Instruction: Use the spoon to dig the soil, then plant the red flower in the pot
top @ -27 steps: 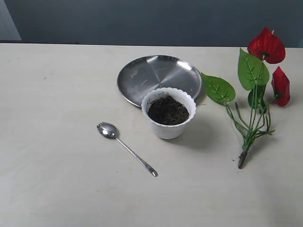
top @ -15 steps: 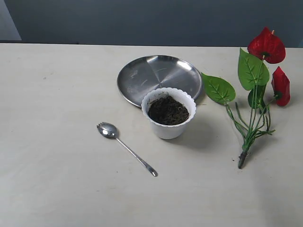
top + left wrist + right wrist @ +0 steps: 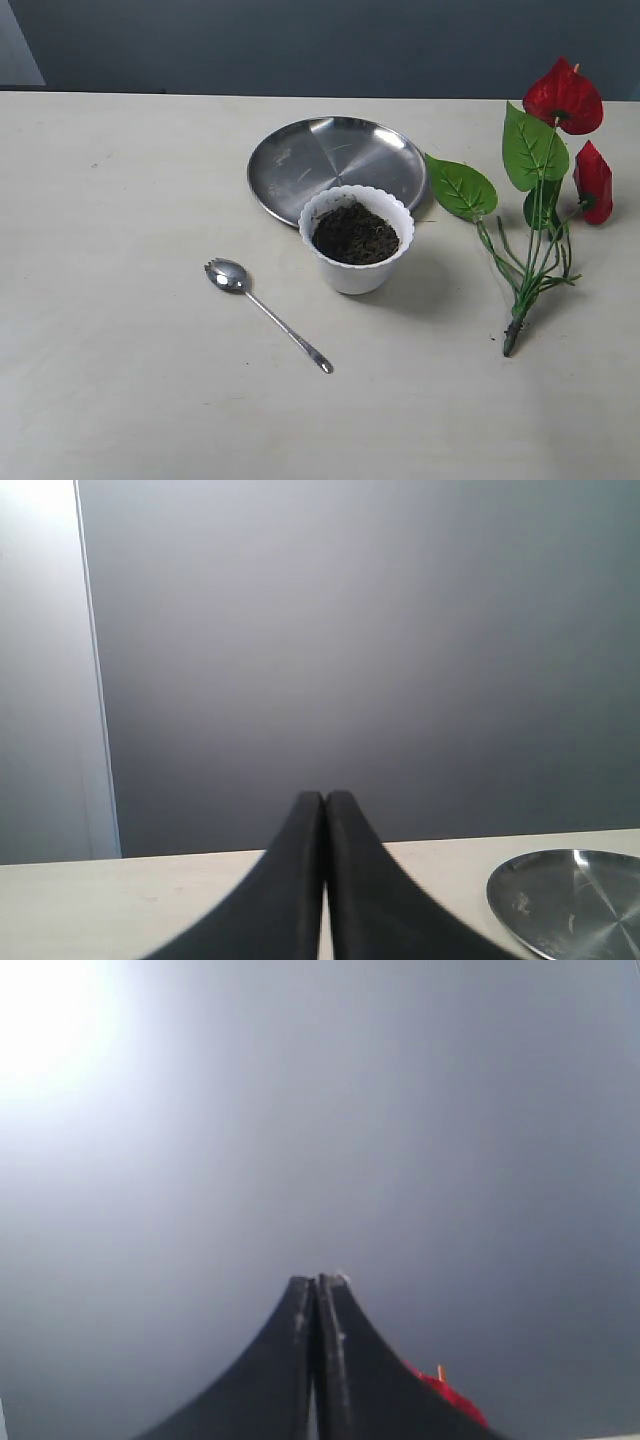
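The white scalloped pot (image 3: 356,262) stands mid-table with dark soil (image 3: 355,233) inside. The silver spoon (image 3: 262,309) lies flat on the table to the pot's left, bowl towards the far left. The red flower (image 3: 566,97) with green leaves lies on its side at the right, stalk end towards the front; a bit of red bloom (image 3: 450,1397) shows past the right gripper. Neither gripper appears in the exterior view. My left gripper (image 3: 325,798) is shut with nothing in it, and my right gripper (image 3: 316,1282) is shut and empty too.
A round steel plate (image 3: 330,160) lies just behind the pot, touching or nearly touching it; its rim (image 3: 520,920) also shows in the left wrist view. A dark grey wall stands behind the pale table (image 3: 130,220).
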`<state>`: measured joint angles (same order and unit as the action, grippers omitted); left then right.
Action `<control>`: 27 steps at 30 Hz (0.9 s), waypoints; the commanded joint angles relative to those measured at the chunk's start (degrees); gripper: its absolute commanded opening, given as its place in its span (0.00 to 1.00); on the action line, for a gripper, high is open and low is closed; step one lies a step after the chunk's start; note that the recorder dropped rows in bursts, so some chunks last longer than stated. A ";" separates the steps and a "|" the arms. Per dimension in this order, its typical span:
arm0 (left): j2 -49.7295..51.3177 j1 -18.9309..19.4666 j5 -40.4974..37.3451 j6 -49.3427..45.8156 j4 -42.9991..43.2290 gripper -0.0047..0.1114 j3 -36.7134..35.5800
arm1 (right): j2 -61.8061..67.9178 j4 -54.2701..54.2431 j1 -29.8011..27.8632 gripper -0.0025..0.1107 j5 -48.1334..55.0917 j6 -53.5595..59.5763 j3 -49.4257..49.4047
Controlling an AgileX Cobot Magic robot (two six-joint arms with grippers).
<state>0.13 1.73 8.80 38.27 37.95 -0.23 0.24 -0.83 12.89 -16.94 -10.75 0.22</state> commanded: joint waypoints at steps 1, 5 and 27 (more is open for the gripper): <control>-0.13 -0.25 0.17 0.12 -0.17 0.04 0.23 | -0.24 -3.28 -0.31 0.02 -4.06 -2.21 -0.22; -0.13 -0.25 0.17 0.12 -0.17 0.04 0.23 | -0.24 -11.41 -0.31 0.02 -4.63 -13.26 -0.22; -0.13 -0.25 0.17 0.12 -0.17 0.04 0.23 | -0.24 -10.87 -0.31 0.02 -19.66 -19.36 -0.22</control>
<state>0.13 1.73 8.80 38.27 37.95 -0.23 0.17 -12.19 12.89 -34.54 -30.21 0.19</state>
